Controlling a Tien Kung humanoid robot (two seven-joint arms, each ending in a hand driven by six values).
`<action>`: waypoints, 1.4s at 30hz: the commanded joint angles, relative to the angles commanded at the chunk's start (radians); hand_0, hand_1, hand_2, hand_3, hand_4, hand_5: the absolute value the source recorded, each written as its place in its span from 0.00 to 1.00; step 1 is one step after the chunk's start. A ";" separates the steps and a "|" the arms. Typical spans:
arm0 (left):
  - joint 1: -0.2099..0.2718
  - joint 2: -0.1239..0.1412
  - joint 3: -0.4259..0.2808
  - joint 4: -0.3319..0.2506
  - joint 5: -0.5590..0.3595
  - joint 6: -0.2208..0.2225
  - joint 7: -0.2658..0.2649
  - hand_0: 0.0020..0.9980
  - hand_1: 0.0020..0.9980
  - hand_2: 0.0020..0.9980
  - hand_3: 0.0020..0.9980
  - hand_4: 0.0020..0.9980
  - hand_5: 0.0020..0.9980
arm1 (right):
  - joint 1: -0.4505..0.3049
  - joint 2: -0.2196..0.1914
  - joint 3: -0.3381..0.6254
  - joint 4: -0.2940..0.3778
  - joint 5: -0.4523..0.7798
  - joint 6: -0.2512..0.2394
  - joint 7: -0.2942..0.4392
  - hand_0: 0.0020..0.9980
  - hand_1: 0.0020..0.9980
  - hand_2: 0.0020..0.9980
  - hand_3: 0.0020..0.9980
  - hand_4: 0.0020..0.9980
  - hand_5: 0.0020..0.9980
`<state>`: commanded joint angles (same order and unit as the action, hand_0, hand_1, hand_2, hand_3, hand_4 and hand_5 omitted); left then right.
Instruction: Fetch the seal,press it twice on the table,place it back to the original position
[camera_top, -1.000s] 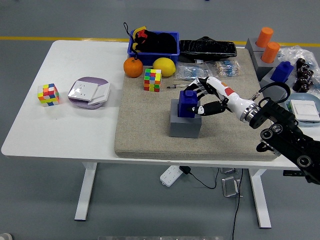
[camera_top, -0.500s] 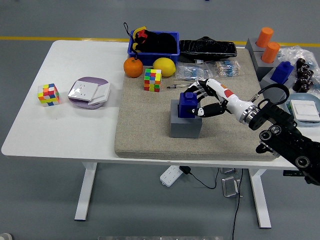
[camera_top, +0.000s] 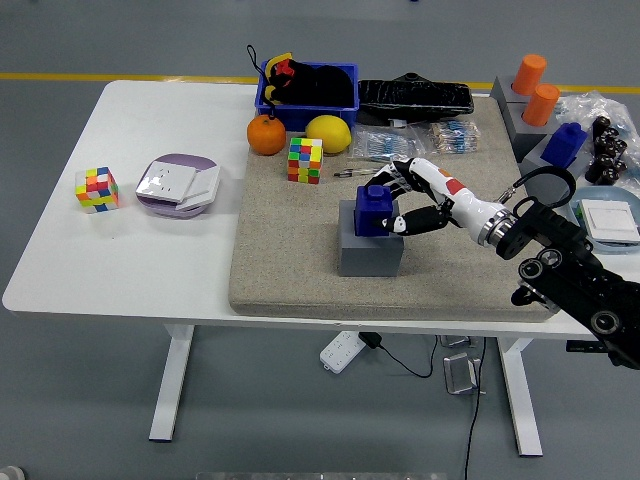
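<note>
Felt mat (camera_top: 300, 270) is laid over the table's (camera_top: 150, 270) right half. Seal (camera_top: 374, 210) is seated on a block stand (camera_top: 370, 250) at mat centre, with the right hand (camera_top: 415, 200) set against its right side. Along the mat's far edge: bin (camera_top: 305, 90) at the left corner, orange (camera_top: 266, 135) and lemon (camera_top: 328, 133) in front of it, puzzle cube (camera_top: 305, 160) nearer still. A second puzzle cube (camera_top: 97, 189) is placed near the table's left edge, a lidded box (camera_top: 178, 185) just right of it.
</note>
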<state>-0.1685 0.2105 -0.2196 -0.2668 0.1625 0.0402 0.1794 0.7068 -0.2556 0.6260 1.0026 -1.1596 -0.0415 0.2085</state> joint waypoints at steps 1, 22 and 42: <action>0.000 0.000 0.000 0.000 0.000 0.000 0.000 0.79 0.74 0.74 0.76 0.62 0.44 | 0.000 0.000 0.000 0.000 0.001 0.003 0.000 0.73 0.75 0.76 0.76 1.00 0.00; -0.001 0.000 0.003 0.000 -0.002 0.000 0.000 0.79 0.74 0.74 0.76 0.62 0.44 | -0.002 -0.002 0.024 0.013 -0.030 0.035 -0.004 0.92 0.94 0.95 0.97 1.00 0.28; 0.001 0.001 -0.014 0.000 0.004 0.000 0.000 0.79 0.74 0.74 0.76 0.62 0.44 | -0.122 -0.126 0.302 0.038 -0.110 0.077 -0.058 1.00 1.00 1.00 1.00 1.00 0.74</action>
<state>-0.1672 0.2115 -0.2332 -0.2666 0.1670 0.0406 0.1789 0.5844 -0.3817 0.9277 1.0410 -1.2695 0.0351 0.1502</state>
